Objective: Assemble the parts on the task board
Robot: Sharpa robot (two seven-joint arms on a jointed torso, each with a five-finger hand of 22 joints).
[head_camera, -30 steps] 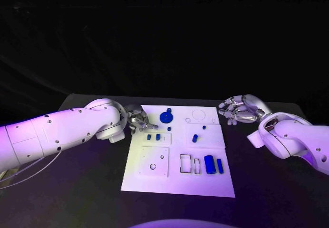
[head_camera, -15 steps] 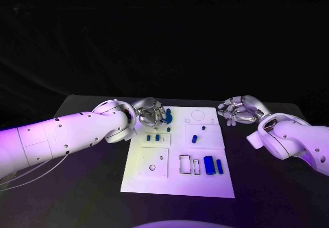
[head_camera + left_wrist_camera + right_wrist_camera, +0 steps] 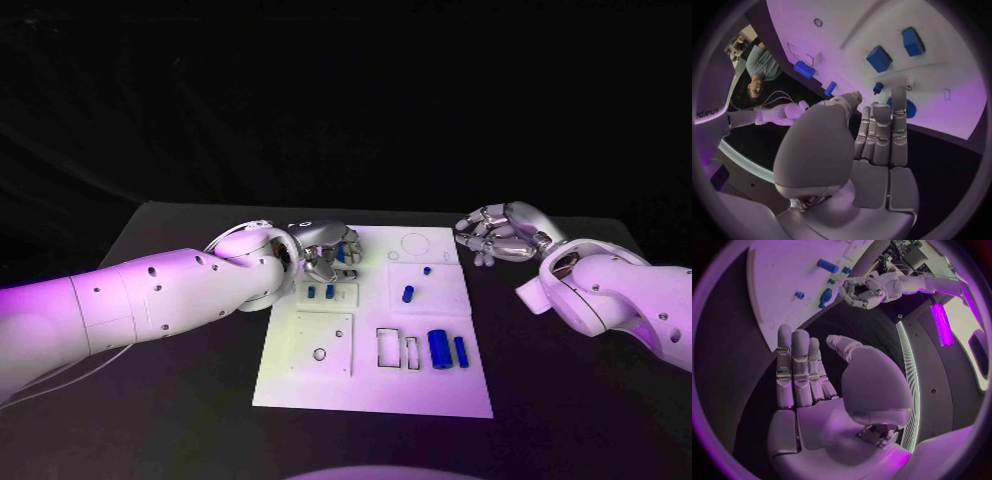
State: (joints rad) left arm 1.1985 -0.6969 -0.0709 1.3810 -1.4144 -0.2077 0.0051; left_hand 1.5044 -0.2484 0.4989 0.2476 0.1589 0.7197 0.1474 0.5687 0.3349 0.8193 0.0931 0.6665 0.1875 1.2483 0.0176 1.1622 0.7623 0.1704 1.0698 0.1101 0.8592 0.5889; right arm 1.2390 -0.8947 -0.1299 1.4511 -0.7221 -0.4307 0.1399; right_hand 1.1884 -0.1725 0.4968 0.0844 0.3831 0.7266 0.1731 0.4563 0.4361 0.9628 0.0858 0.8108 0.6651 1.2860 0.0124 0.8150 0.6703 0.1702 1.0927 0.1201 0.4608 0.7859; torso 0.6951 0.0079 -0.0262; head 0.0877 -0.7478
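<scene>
Near the task board's (image 3: 375,340) front edge lie two blue bars (image 3: 447,350). Farther back, two small blue blocks (image 3: 322,291). At the far left corner, left hand (image 3: 329,252), fingers curled, over a blue disc (image 3: 907,108), grip unclear. Off the far right corner, right hand (image 3: 493,234) half-curled, empty.

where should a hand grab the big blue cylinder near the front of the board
Judging by its pose, grip the big cylinder across its long sides, coming down from above. It lies flat on the board, long axis running away from the robot, with a slimmer blue bar close on its right and an open slot on its left, so fingertips must slip into narrow gaps.
</scene>
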